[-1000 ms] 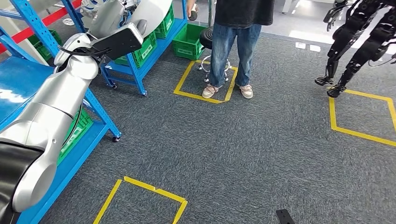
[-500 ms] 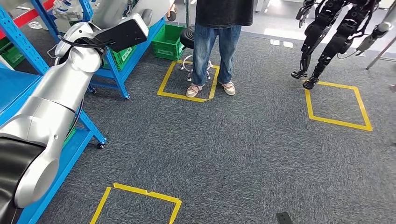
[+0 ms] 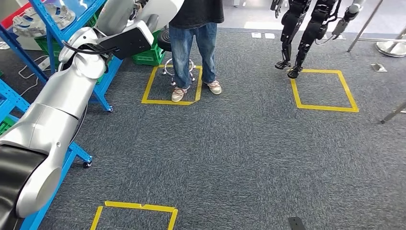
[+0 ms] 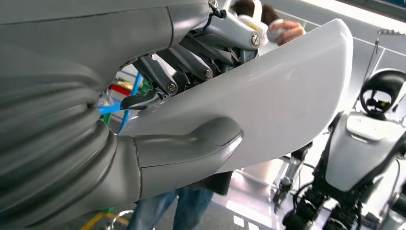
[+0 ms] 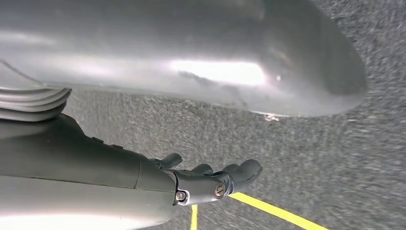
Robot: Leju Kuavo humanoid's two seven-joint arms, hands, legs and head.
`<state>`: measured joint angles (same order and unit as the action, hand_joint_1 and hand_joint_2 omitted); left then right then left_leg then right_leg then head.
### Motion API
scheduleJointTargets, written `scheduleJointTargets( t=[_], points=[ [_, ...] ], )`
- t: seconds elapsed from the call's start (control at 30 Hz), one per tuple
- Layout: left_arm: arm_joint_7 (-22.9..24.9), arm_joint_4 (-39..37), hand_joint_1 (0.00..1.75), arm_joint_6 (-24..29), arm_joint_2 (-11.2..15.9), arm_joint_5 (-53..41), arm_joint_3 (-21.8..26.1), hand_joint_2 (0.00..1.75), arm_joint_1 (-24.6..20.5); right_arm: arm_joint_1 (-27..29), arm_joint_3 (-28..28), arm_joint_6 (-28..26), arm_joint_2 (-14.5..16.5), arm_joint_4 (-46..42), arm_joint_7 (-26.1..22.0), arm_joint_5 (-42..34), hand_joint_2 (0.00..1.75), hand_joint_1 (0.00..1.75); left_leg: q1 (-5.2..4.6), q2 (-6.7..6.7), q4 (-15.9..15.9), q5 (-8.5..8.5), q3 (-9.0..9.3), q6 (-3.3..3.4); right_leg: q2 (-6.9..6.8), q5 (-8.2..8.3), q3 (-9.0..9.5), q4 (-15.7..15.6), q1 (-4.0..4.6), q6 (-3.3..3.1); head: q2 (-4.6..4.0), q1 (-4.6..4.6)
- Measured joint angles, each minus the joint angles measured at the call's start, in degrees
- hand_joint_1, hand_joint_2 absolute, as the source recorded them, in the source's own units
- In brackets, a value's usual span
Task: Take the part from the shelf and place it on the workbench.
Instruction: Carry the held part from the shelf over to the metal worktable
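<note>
— Left hand (image 4: 158, 120): clamped on large smooth white curved plastic shell part (image 4: 287, 96), carried high, off blue metal shelf (image 3: 57, 33).
— Probably light, stiff, slippery; better gripped at edge. Right hand (image 5: 210, 179) hanging, fingers loosely apart, holding nothing.

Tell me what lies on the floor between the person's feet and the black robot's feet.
In the head view, bare grey carpet lies between the person and the black robot, plus the near edge of a yellow tape square.
</note>
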<state>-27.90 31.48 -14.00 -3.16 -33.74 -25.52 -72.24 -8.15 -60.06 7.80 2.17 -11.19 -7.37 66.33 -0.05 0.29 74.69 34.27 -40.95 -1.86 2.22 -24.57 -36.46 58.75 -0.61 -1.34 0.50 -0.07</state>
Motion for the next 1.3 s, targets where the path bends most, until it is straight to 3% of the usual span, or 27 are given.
scheduleJointTargets(
  t=[0.07,0.13,0.2,0.27,0.33,0.4,0.47,0.5,0.53,0.6,0.67,0.77,0.83,0.93,0.97,1.0,1.03,1.07,1.13,1.2,1.27,1.3],
  points=[
    [-0.3,-0.1,1.75,0.1,0.2,0.2,0.0,1.75,0.3,0.3,-0.1,0.0,0.0,0.0,0.1,-0.3,0.00,0.00,0.17,-0.82,-6.1,-3.94,2.64,0.22,1.19,-0.04,-0.02,0.2,-0.03,0.08,0.00,-0.09],
    [-0.5,-0.1,1.75,0.5,0.5,0.4,0.0,1.75,0.4,0.4,-0.2,0.0,0.1,0.0,0.2,-0.4,0.00,0.00,0.37,-3.08,-13.1,-6.59,5.99,0.51,2.27,-0.03,-0.34,0.5,-0.04,0.54,0.00,-0.11],
    [-0.8,-0.1,1.75,0.7,0.7,0.5,0.0,1.75,0.5,0.5,-0.2,-0.1,0.2,0.0,0.2,-0.3,0.00,0.00,0.25,-4.18,-15.3,-6.77,7.01,0.83,3.24,0.28,-0.81,0.4,-0.30,1.36,0.00,-0.10],
    [-0.9,-0.1,1.75,0.8,0.7,0.6,-0.1,1.75,0.7,0.9,-0.2,-0.2,0.2,0.0,0.3,-0.1,0.00,0.00,0.18,-3.15,-15.8,-7.08,7.13,1.44,3.82,0.58,-1.07,0.2,-0.53,2.10,0.00,-0.09],
    [-1.1,0.0,1.75,0.9,0.7,0.7,-0.1,1.75,0.6,1.1,-0.2,-0.3,0.3,0.0,0.5,0.1,0.00,0.00,0.32,-1.94,-16.4,-7.49,7.48,2.22,1.79,-0.69,-2.18,2.3,-0.31,2.57,0.00,0.11],
    [-1.2,0.0,1.75,1.0,0.8,0.8,-0.1,1.75,0.7,1.0,-0.2,-0.4,0.3,0.0,0.6,0.3,0.00,0.00,0.22,-0.75,-16.6,-7.56,7.55,2.71,-0.93,-4.02,-5.31,8.9,-0.20,2.93,0.00,0.36],
    [-1.2,0.0,1.75,1.1,0.9,1.2,-0.1,1.75,0.9,0.8,-0.2,-0.6,0.3,0.0,0.5,0.2,0.00,0.00,0.08,0.45,-16.4,-7.45,7.47,2.86,-1.68,-6.30,-8.40,15.4,-0.29,3.20,0.00,0.46],
    [-1.2,0.1,1.75,1.1,0.9,1.3,-0.1,1.75,1.0,0.8,-0.2,-0.6,0.3,0.0,0.3,0.0,0.00,0.00,0.04,1.02,-16.3,-7.38,7.43,2.87,-1.81,-6.03,-8.60,16.0,-0.31,3.25,0.00,0.49],
    [-1.3,0.2,1.75,1.1,0.9,1.4,-0.1,1.75,1.1,0.8,-0.2,-0.7,0.2,0.0,0.1,-0.3,0.00,0.00,0.03,1.55,-16.2,-7.29,7.41,2.81,-2.00,-4.83,-7.60,14.2,-0.33,3.25,0.00,0.51],
    [-1.3,0.8,1.75,1.1,1.0,1.5,-0.1,1.75,1.1,0.6,-0.2,-0.9,0.1,0.0,-0.2,-0.7,0.00,0.00,-0.05,2.49,-15.8,-6.97,7.36,2.50,-3.31,-1.91,-3.33,6.6,-0.19,3.02,0.00,0.55],
    [-1.3,1.4,1.75,1.0,1.0,1.6,-0.1,1.75,0.9,0.3,-0.4,-0.9,0.0,0.0,-0.2,-1.0,0.00,0.00,-0.30,3.20,-15.5,-6.61,7.31,1.98,-4.38,-0.70,-0.51,1.4,0.14,2.34,0.00,0.50],
    [-1.0,1.9,1.75,1.0,0.9,1.6,-0.1,1.75,0.9,0.3,-0.7,-0.9,0.0,0.0,-0.1,-1.3,0.00,0.00,-0.41,3.95,-15.6,-6.37,7.42,1.08,-3.53,-0.55,-0.21,0.5,0.33,1.27,0.00,0.41],
    [-0.8,2.2,1.75,1.0,0.9,1.5,-0.1,1.75,0.9,0.4,-1.0,-0.8,0.0,0.0,-0.1,-1.6,0.00,0.00,-0.22,2.59,-13.8,-4.98,6.68,0.45,-2.79,-0.28,-0.04,0.2,0.05,0.60,0.00,0.27],
    [-0.6,2.4,1.75,1.1,1.3,1.5,-0.1,1.75,1.2,0.5,-1.4,-0.7,0.0,0.0,-0.1,-2.4,0.00,0.00,-0.07,0.19,-3.7,0.01,2.09,-0.12,-1.50,-0.18,0.03,0.0,-0.10,0.06,0.00,0.04],
    [-0.5,2.4,1.75,1.1,1.4,1.5,-0.1,1.75,1.5,0.6,-1.6,-0.6,0.0,0.0,-0.2,-2.7,0.00,0.00,-0.05,0.05,-0.6,1.00,0.55,-0.19,-0.97,-0.19,0.04,0.1,-0.10,0.02,0.00,0.01],
    [-0.5,2.4,1.75,1.1,1.5,1.4,-0.1,1.75,1.7,0.8,-1.8,-0.6,0.0,0.0,-0.2,-3.0,0.00,0.00,-0.01,-0.01,0.7,0.86,-0.17,-0.19,-0.39,-0.19,0.04,0.1,-0.10,0.02,0.00,-0.02],
    [-0.5,2.4,1.75,1.1,1.5,1.4,-0.1,1.75,1.8,0.9,-2.0,-0.5,0.0,0.0,-0.2,-3.2,0.00,0.00,0.05,-0.10,-0.4,-0.43,0.22,-0.12,0.21,-0.20,0.05,0.2,-0.10,0.03,0.00,-0.04],
    [-0.5,2.4,1.75,1.2,1.5,1.4,-0.1,1.75,1.9,1.0,-2.2,-0.3,0.0,0.0,-0.2,-3.4,0.00,0.00,0.13,-0.41,-3.5,-2.51,1.65,-0.01,0.81,-0.22,0.06,0.3,-0.11,0.07,0.00,-0.08],
    [-0.5,2.5,1.75,1.2,1.6,1.4,-0.1,1.75,1.8,1.2,-2.6,-0.1,0.0,0.0,-0.2,-4.0,0.00,0.00,0.40,-2.49,-11.4,-5.89,5.23,0.29,1.93,-0.27,-0.12,0.6,-0.11,0.39,0.00,-0.12],
    [-0.5,2.5,1.75,1.3,1.6,1.4,-0.1,1.75,1.9,1.2,-3.1,-0.1,-0.1,0.0,-0.2,-4.6,0.00,0.00,0.41,-4.16,-15.0,-6.64,6.91,0.60,2.94,-0.05,-0.62,0.6,-0.29,1.14,0.00,-0.10],
    [-0.5,2.5,1.75,1.3,1.3,1.3,-0.1,1.75,2.0,1.4,-3.6,-0.1,-0.2,0.0,-0.2,-4.9,0.00,0.00,0.26,-3.52,-15.4,-6.75,7.11,1.22,3.84,0.34,-0.99,0.4,-0.55,1.98,0.00,-0.07],
    [-0.5,2.6,1.75,1.3,1.1,1.3,-0.1,1.75,2.0,1.6,-3.8,-0.1,-0.2,0.0,-0.2,-4.9,0.00,0.00,0.25,-2.94,-15.7,-6.94,7.24,1.65,3.30,0.27,-1.13,0.5,-0.51,2.28,0.00,-0.03]
  ],
)
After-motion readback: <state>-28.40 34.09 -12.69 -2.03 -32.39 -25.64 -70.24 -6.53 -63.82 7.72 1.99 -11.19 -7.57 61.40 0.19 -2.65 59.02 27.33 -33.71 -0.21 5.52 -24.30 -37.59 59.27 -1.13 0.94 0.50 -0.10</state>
